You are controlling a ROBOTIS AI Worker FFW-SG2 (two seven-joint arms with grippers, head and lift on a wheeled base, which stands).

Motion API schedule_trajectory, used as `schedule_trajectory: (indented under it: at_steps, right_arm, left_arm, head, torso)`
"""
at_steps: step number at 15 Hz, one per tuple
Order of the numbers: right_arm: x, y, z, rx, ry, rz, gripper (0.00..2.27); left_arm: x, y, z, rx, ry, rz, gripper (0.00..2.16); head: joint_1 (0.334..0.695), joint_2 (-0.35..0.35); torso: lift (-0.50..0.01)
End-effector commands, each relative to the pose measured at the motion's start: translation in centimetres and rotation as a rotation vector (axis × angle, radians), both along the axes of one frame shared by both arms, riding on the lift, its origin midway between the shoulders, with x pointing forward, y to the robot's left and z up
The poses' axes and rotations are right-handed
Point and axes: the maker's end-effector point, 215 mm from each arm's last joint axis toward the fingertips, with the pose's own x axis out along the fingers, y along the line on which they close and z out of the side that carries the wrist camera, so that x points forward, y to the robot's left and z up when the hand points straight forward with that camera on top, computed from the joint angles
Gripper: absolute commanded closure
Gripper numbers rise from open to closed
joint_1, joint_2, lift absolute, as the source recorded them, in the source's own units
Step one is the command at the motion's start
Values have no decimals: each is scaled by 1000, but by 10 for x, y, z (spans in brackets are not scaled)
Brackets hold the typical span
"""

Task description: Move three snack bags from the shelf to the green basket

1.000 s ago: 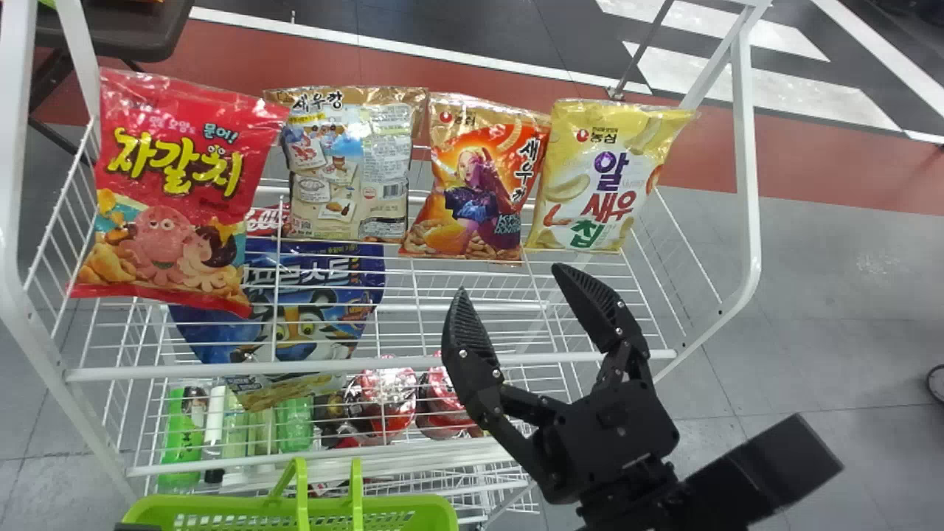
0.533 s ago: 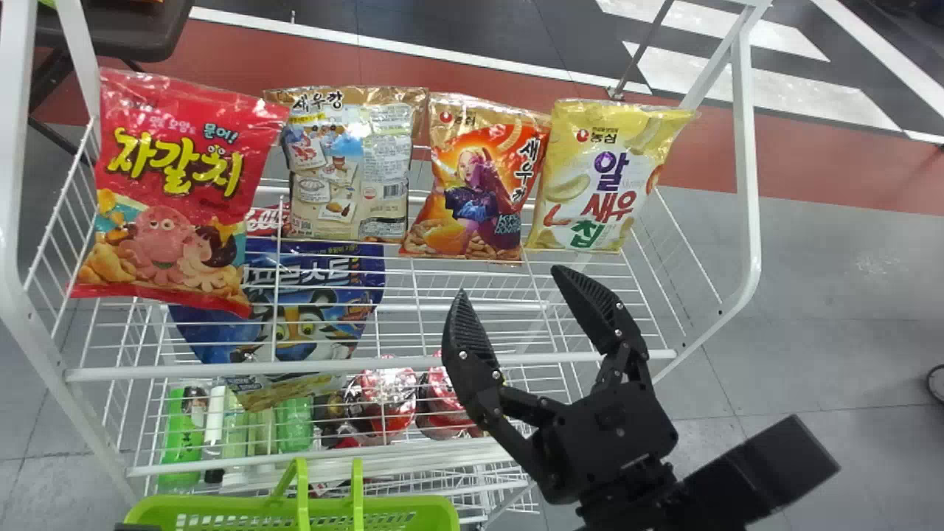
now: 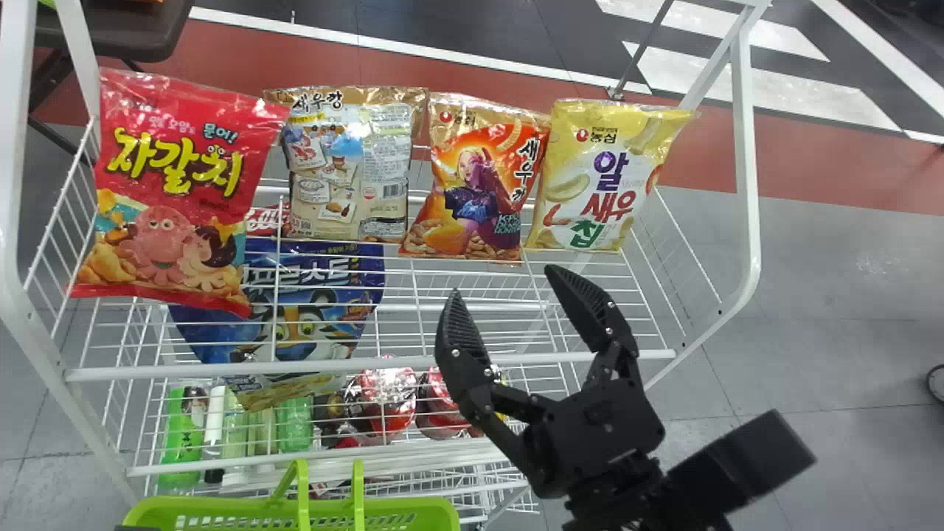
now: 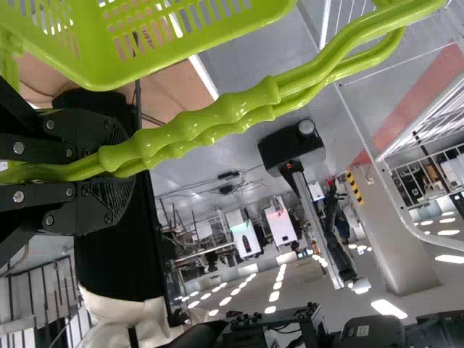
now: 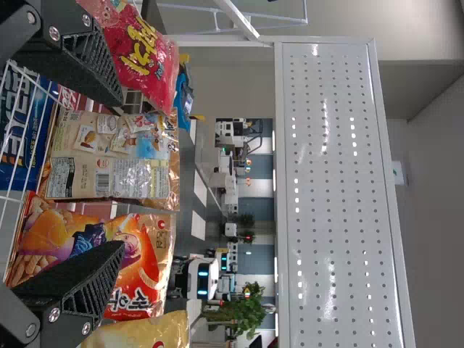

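Head view shows crinkly snack bags on wire shelf, right gripper gaping, apart from them; left gripper clamps knobbly basket handles.

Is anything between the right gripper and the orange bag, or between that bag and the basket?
Nothing visible separates the right gripper from the orange bag. Between bag and green basket runs the white front rail, likely needing a lift over.

The right claw gapes, 2 fingers spread.
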Motion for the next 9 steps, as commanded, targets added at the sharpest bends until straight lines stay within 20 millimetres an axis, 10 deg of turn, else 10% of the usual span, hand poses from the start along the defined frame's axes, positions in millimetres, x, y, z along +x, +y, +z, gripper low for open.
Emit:
schedule_trajectory:
  at_steps: [1, 5, 9]
  right_arm:
    - [20, 14, -11, 8, 4, 16, 137]
    - [73, 67, -50, 2, 109, 99, 137]
    - [120, 141, -68, 28, 148, 217, 137]
  left_arm:
    - [0, 0, 1, -1, -3, -2, 1818]
    - [-1, 1, -2, 10, 3, -3, 1818]
    - [0, 2, -3, 18, 8, -8, 1818]
  head:
    - [695, -350]
    - [695, -347]
    - [695, -174]
  torso:
    - [-47]
    - [-47]
    - [-47]
